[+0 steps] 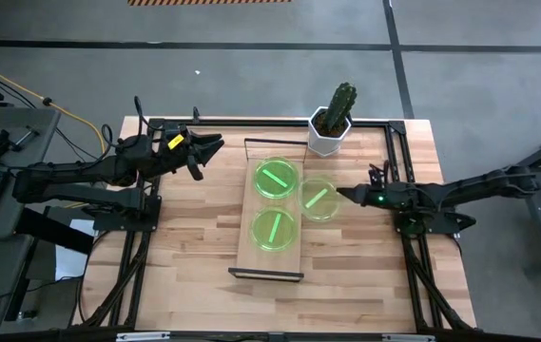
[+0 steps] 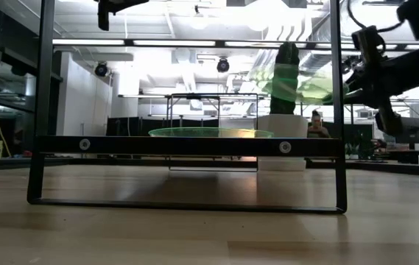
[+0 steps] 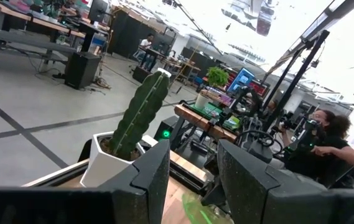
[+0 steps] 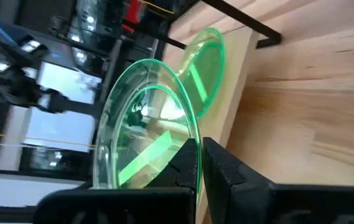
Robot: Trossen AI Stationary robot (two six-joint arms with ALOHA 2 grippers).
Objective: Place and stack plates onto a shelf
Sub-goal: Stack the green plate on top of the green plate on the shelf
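Three bright-green translucent plates show. Two lie flat on the light-wood shelf [image 1: 247, 204]: one toward its far end [image 1: 277, 178], one toward its near end [image 1: 274, 229]. My right gripper [image 1: 343, 196] is shut on the third plate [image 1: 319, 199], which hangs in the air over the shelf's right edge. In the low view this plate [image 2: 305, 87] floats well above the shelf board [image 2: 187, 146]. My left gripper [image 1: 211, 147] is open and raised over the table's far left part, clear of the shelf. Whether a fourth plate lies under another cannot be told. My right gripper pinches the held plate's rim [image 4: 188, 134] on its right side between the two fingers [image 4: 223, 165]. The fingers come nearly level from the table's right. The plate is lifted clear of shelf and table and sits slightly tilted [image 2: 305, 87].
A cactus in a white pot [image 1: 332, 119] stands at the table's far edge, just beyond the shelf's right corner. Black frame rails [image 1: 398, 142] run along the table's edges. Bare tabletop [image 1: 184, 247] lies left of the shelf. A person [image 3: 326, 137] sits in the room behind.
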